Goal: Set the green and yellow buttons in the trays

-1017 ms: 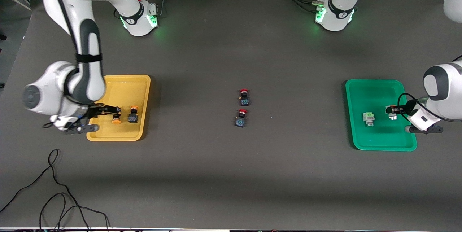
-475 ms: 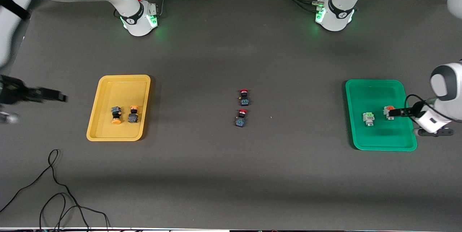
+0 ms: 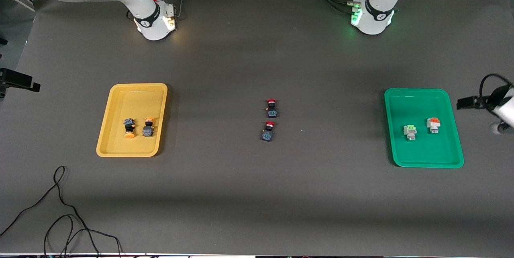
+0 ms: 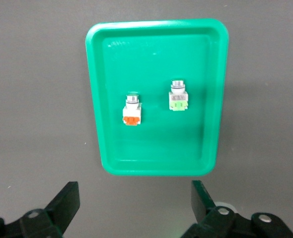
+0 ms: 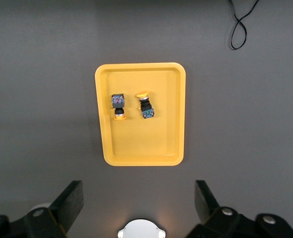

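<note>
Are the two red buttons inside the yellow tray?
No, the two red buttons sit on the bare table mid-table, while the yellow tray holds only two yellow-capped buttons.

Two red-capped buttons [image 3: 271,119] mid-table; black cable [image 3: 60,210].

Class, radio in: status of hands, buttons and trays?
Left hand and right hand open, empty. Two yellow buttons in yellow tray; green button in green tray. Nothing obstructing.

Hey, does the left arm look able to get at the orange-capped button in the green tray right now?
Probably yes. The left gripper is open above the table beside the green tray, and the orange-capped button sits uncovered, apart from the green-capped button.
</note>
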Robot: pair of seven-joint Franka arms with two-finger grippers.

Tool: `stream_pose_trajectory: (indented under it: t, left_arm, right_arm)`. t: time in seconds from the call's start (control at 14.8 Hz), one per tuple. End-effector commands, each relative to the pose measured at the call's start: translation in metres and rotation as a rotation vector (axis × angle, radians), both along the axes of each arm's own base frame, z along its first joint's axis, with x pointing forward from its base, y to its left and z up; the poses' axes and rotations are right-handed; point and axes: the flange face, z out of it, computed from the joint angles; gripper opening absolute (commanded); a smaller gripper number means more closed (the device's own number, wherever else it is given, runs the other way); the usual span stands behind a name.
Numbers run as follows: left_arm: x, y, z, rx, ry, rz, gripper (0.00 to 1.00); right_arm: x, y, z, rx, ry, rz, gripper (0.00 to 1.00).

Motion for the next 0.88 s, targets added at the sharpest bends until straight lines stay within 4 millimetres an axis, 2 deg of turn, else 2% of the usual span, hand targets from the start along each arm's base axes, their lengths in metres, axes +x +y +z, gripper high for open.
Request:
stream_pose_trajectory:
  t: [0.0, 0.14, 0.27, 0.47, 0.54, 0.61, 0.75, 0.81]
  left_arm:
    - [-0.019, -0.032, 0.056, 0.032, -0.039, -0.019, 1.0]
    - [-0.022, -0.052, 0.085, 0.024, -0.04, 0.007, 1.0]
    - [-0.019, -0.067, 0.095, -0.004, -0.05, 0.005, 1.0]
    - [-0.019, -0.085, 0.109, -0.006, -0.071, -0.025, 1.0]
    - [-0.02, -0.096, 0.11, -0.004, -0.065, -0.035, 1.0]
    - [-0.02, -0.099, 0.118, 0.001, -0.071, -0.021, 1.0]
    - [-0.019, -0.121, 0.132, -0.009, -0.091, -0.042, 1.0]
    - [-0.019, -0.124, 0.132, -0.043, -0.093, -0.037, 1.0]
  right_arm:
    - [0.001, 0.003, 0.0, -0.021, 0.013, -0.013, 0.99]
    - [0.002, 0.015, 0.001, -0.026, 0.015, 0.008, 0.99]
    - [0.003, 0.029, -0.001, -0.029, 0.02, 0.023, 0.99]
    - [0.003, 0.032, -0.001, -0.029, 0.021, 0.019, 0.99]
    - [0.002, 0.025, 0.0, -0.027, 0.02, 0.009, 0.99]
    - [0.002, 0.02, 0.0, -0.025, 0.018, 0.004, 0.99]
    - [0.008, 0.0, -0.012, 0.015, 0.039, -0.011, 0.99]
    - [0.008, -0.007, -0.007, 0.025, 0.032, -0.026, 0.99]
